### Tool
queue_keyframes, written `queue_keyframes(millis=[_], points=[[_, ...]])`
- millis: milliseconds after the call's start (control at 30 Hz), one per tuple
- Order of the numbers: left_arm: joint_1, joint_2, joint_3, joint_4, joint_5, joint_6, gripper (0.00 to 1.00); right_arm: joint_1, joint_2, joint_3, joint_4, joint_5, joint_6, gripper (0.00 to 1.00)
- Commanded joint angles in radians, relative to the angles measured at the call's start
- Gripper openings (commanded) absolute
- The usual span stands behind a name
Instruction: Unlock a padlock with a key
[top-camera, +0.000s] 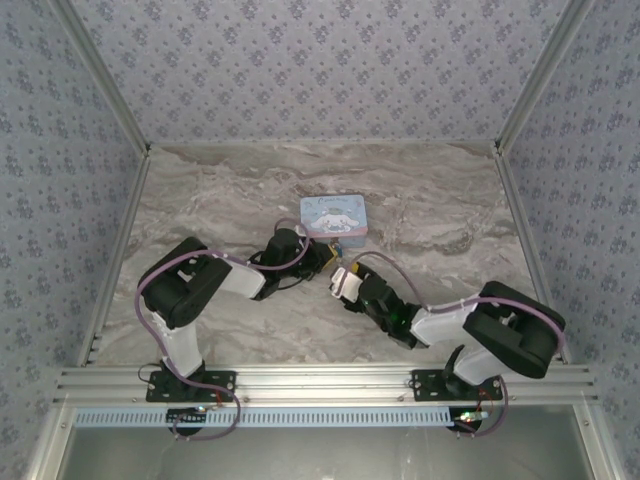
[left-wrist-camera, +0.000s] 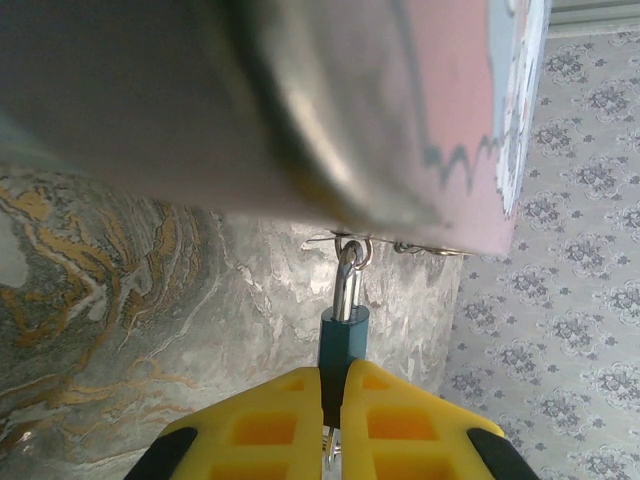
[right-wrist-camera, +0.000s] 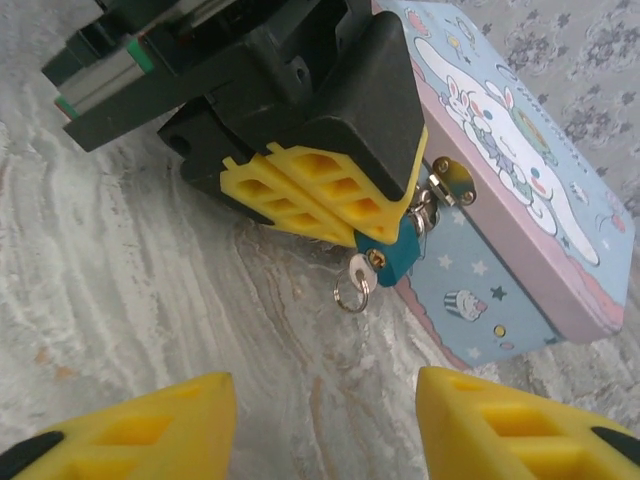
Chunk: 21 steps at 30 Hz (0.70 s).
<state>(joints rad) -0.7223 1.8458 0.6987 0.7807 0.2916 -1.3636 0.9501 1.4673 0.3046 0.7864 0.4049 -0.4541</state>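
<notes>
A: Top external: what is listed?
B: One tin (top-camera: 333, 217) on the tabletop (top-camera: 220, 190), with both arms gathered at its near edge.
A: Left wrist?
B: The left fingers (left-wrist-camera: 265, 430) are clamped on the padlock (left-wrist-camera: 343, 335), which is hung from the tin's hasp (left-wrist-camera: 352, 250).
A: Right wrist?
B: The right fingers (right-wrist-camera: 130, 430) are held apart, near the padlock. A key (right-wrist-camera: 357, 266) is seen at its base.

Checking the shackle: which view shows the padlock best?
Left wrist: the padlock, in the left gripper, shows its shackle through the tin's ring. Right wrist shows its body and key; top external, too small to tell.

My left gripper (left-wrist-camera: 333, 376) pinches the blue padlock (left-wrist-camera: 343, 342); shackle (left-wrist-camera: 347, 285) threaded through tin's (left-wrist-camera: 300, 110) latch ring (left-wrist-camera: 353, 246), marble table (left-wrist-camera: 130, 300) below.
</notes>
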Motion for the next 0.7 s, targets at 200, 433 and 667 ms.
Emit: queue_keyframes(millis=[200,433,667], points=[[-0.005,-0.037,0.031,-0.003,0.02,-0.005,0.08,-0.021,0.139,0.061,0.174,0.064,-0.009,0.43],[-0.004,-0.042,0.031,-0.006,0.024,-0.005,0.08,-0.033,0.171,0.086,0.18,0.066,-0.002,0.35],[-0.005,-0.042,0.03,-0.004,0.026,-0.005,0.08,-0.049,0.192,0.102,0.18,0.057,0.004,0.29]])
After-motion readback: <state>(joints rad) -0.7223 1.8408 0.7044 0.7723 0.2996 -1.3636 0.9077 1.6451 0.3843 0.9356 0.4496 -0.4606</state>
